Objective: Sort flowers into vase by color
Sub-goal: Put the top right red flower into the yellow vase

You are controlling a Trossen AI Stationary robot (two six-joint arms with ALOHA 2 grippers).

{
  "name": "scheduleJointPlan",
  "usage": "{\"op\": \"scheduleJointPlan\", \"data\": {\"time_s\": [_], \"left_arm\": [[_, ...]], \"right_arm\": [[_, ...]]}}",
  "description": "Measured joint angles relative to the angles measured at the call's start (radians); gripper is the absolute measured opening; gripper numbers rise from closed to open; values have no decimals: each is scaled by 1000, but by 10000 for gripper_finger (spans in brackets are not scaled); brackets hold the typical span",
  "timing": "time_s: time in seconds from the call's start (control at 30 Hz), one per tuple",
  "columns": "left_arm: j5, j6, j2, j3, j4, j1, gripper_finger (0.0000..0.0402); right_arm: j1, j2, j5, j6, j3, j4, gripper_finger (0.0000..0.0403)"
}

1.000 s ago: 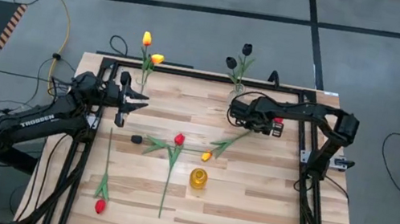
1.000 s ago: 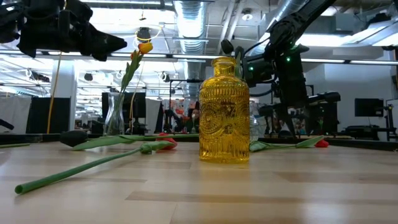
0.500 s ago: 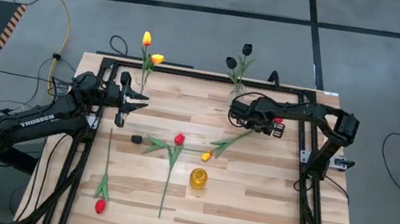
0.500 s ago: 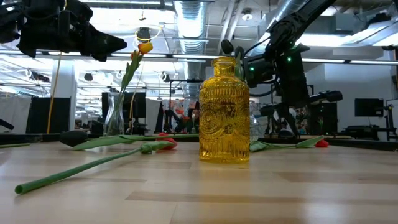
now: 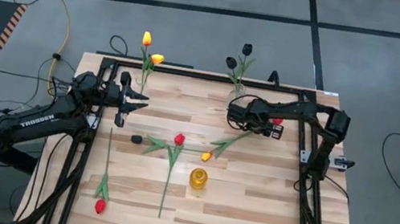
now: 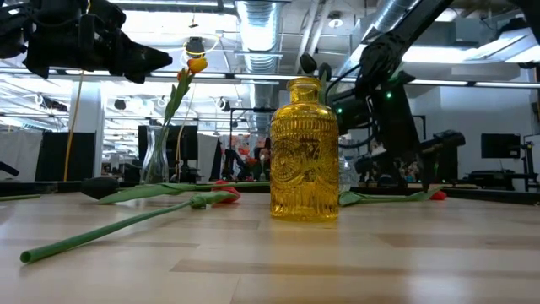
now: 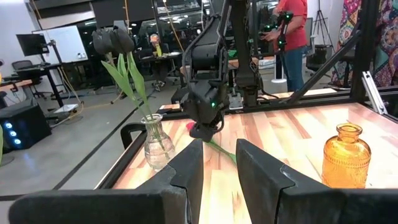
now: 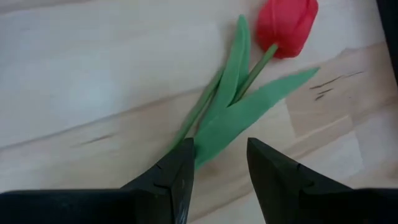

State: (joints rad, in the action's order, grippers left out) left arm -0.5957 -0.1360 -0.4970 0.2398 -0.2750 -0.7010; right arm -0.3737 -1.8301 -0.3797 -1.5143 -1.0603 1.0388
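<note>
My right gripper (image 8: 221, 163) is open and points down over a red tulip (image 8: 287, 20) that lies on the table's right part (image 5: 275, 123). Its fingers stand on either side of the tulip's leaves (image 8: 239, 109), above them. Two more red tulips (image 5: 179, 139) (image 5: 99, 206), a yellow-orange one (image 5: 206, 156) and a black one (image 5: 136, 139) lie flat on the wood. Yellow tulips (image 5: 147, 39) stand in a clear vase at the far edge, and black ones (image 5: 247, 49) stand in a second clear vase (image 7: 155, 146). My left gripper (image 7: 217, 158) hovers open over the table's left part (image 5: 136, 101).
An amber glass vase (image 5: 198, 179) stands upright near the table's middle, with nothing in it (image 6: 304, 152). A black metal frame (image 5: 190, 72) borders the table. Beyond the right edge are a person in a red shirt (image 7: 292, 31) and workshop gear. Bare wood lies toward the near right.
My right gripper has come down a little toward the red tulip on the table's right part, and its arm has shifted slightly toward the table's left. My left arm and the flowers have stayed put.
</note>
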Motion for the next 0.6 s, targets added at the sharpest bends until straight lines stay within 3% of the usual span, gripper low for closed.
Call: {"op": "scheduleJointPlan", "data": {"time_s": [0.6], "left_arm": [[0,0,0,0,2,1,84]], "right_arm": [[42,-5,91,4,-1,38,175]]}}
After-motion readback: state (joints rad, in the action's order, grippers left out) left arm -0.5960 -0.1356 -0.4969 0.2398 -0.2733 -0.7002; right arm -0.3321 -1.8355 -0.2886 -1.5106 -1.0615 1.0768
